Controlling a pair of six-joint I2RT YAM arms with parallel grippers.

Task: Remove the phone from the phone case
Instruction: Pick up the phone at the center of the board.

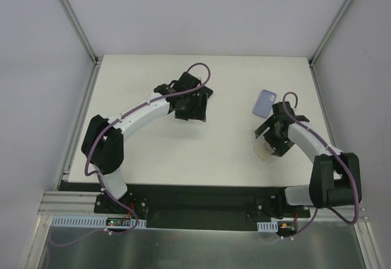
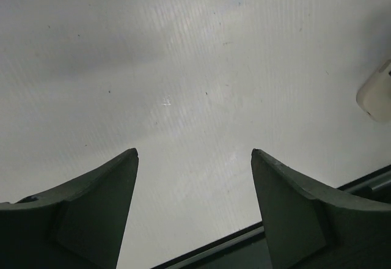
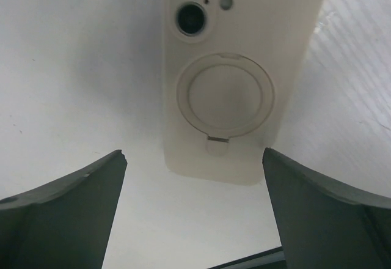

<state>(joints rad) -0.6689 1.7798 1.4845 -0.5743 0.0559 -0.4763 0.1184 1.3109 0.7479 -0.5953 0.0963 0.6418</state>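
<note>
By the bench's (image 1: pixel 214 153) right edge, the phone case (image 3: pixel 238 98) is framed for grasping by the spread right claw (image 3: pixel 194 151); closure is judged due.

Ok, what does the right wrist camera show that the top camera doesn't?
Only the right wrist: two lenses and a round ring on the back of the cream case. Only the top: the left hand and a lavender slab beyond the right hand. Both: the cream case lying on the white table.
</note>
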